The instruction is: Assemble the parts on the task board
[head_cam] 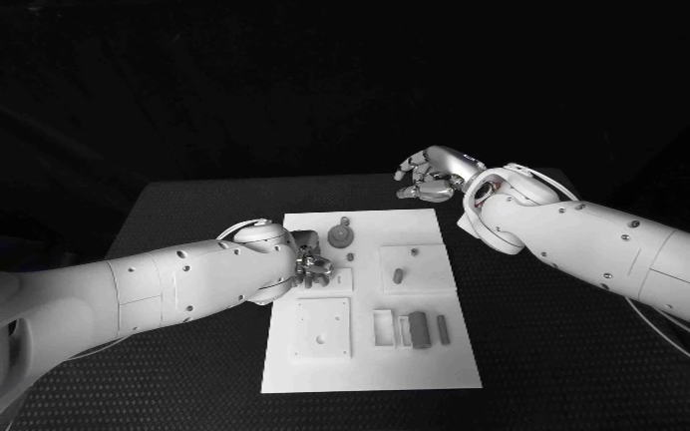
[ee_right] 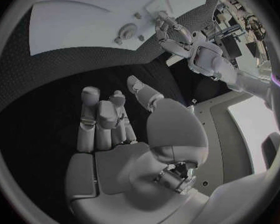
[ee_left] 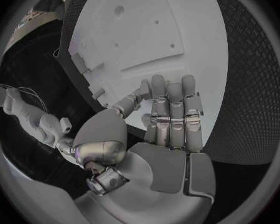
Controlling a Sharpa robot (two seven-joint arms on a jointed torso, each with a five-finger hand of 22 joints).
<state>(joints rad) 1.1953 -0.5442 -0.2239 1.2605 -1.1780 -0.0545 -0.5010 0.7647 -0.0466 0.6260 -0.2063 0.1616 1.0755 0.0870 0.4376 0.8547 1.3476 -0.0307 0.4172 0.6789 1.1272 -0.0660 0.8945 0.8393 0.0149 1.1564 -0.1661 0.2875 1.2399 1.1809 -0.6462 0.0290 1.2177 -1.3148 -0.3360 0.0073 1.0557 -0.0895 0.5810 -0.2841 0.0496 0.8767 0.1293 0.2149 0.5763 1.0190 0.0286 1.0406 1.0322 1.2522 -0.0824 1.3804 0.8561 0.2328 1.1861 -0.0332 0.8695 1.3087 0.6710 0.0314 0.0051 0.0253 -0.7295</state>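
Observation:
The white task board lies mid-table, also seen in the wrist views. My left hand reaches over the board's left side, fingers straight and side by side above the white surface, nothing in them; the right wrist view catches it too. A round grey part sits just beyond it. A small grey part stands in a square recess, and two grey bars lie near the right edge. My right hand hovers off the board's far right corner, loosely curved and empty.
A raised square plate with small holes takes up the board's near left. The black table surrounds the board, with its far edge just behind my right hand. My right forearm crosses above the table right of the board.

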